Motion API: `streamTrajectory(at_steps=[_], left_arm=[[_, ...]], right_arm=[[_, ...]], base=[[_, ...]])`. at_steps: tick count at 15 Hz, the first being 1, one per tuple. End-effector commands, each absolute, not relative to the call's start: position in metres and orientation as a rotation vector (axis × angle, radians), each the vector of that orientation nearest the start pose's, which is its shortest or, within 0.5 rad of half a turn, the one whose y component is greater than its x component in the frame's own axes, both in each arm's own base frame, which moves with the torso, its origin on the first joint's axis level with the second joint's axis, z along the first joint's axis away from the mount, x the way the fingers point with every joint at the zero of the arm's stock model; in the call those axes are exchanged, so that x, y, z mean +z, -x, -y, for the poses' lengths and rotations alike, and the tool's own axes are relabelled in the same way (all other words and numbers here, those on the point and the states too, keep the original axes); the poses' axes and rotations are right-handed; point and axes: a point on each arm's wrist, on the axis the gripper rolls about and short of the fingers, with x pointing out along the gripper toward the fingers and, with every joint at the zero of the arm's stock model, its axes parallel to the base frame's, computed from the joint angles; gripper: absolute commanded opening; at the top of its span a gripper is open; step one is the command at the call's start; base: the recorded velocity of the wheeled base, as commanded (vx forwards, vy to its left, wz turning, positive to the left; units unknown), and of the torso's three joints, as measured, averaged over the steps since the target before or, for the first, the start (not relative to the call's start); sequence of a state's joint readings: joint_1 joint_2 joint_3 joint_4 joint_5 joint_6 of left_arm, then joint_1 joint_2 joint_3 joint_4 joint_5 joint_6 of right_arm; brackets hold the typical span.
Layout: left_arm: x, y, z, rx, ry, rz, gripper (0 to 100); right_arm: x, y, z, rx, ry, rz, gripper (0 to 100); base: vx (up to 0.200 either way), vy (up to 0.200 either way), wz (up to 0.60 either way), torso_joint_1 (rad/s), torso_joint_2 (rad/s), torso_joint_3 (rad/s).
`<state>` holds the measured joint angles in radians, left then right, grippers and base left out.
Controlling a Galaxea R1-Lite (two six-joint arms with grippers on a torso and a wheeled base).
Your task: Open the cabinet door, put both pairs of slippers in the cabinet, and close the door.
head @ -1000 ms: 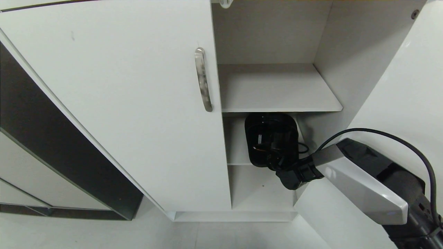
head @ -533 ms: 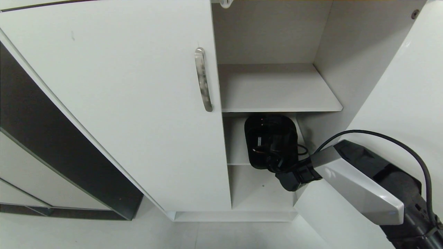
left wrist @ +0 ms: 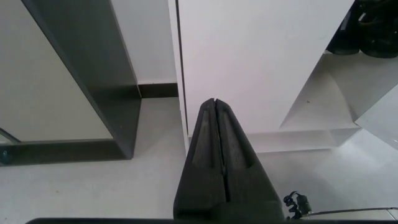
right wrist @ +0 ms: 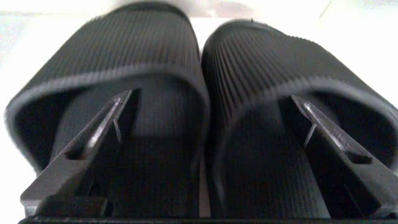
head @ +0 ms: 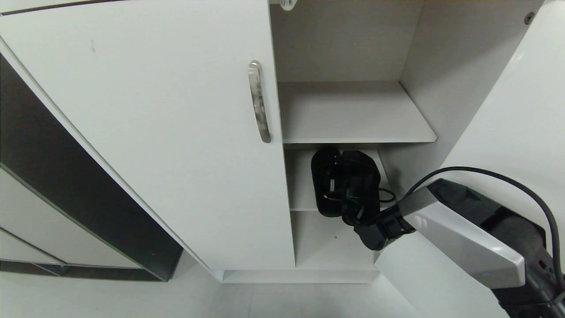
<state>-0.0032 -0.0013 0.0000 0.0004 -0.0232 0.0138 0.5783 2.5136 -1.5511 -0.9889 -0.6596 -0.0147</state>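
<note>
Slippers (head: 345, 181) newly parted on shelf (head: 300, 185), right fingers (right wrist: 87, 149) apart, one inside each.

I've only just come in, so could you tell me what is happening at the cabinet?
The right hand is inside the open cabinet, at a pair of black slippers lying side by side on the middle shelf; its fingers are spread, one in each slipper. The left hand hangs shut outside, facing the closed door.
</note>
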Motion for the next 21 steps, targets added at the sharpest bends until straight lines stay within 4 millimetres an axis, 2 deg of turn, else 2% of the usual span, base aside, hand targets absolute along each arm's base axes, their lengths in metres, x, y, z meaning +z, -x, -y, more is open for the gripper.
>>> streamTrajectory(at_steps=[1, 3, 5, 6, 7, 8, 11, 18, 21], left_arm=[[0.075, 0.023, 0.0, -0.026, -0.014, 0.0, 0], [0.075, 0.023, 0.0, -0.028, -0.018, 0.0, 0], [0.075, 0.023, 0.001, -0.029, -0.02, 0.0, 0], [0.075, 0.023, 0.001, -0.029, -0.02, 0.0, 0], [0.075, 0.023, 0.001, -0.029, -0.018, 0.0, 0], [0.075, 0.023, 0.001, -0.029, -0.018, 0.0, 0], [0.075, 0.023, 0.001, -0.031, -0.017, 0.0, 0], [0.075, 0.023, 0.001, -0.032, -0.015, 0.0, 0], [0.075, 0.023, 0.001, -0.029, -0.012, 0.0, 0]], right_arm=[[0.099, -0.405, -0.261, -0.06, -0.013, 0.04, 100], [0.11, -0.372, -0.258, -0.031, -0.019, 0.051, 100], [0.108, -0.333, -0.253, 0.013, -0.003, 0.032, 100], [0.108, -0.322, -0.25, 0.024, -0.001, 0.03, 100], [0.108, -0.298, -0.247, 0.056, 0.0, 0.03, 100], [0.109, -0.289, -0.244, 0.069, 0.006, 0.027, 100], [0.105, -0.289, -0.247, 0.078, 0.028, 0.022, 100], [0.102, -0.29, -0.248, 0.078, 0.031, 0.018, 100], [0.101, -0.289, -0.25, 0.081, 0.032, 0.016, 100]], base=[[0.0, 0.0, 0.0, 0.0, 0.0, 0.0], [0.0, 0.0, 0.0, 0.0, 0.0, 0.0], [0.0, 0.0, 0.0, 0.0, 0.0, 0.0], [0.0, 0.0, 0.0, 0.0, 0.0, 0.0], [0.0, 0.0, 0.0, 0.0, 0.0, 0.0], [0.0, 0.0, 0.0, 0.0, 0.0, 0.0], [0.0, 0.0, 0.0, 0.0, 0.0, 0.0], [-0.2, 0.0, 0.0, 0.001, 0.0, 0.001], [0.0, 0.0, 0.0, 0.0, 0.0, 0.0]])
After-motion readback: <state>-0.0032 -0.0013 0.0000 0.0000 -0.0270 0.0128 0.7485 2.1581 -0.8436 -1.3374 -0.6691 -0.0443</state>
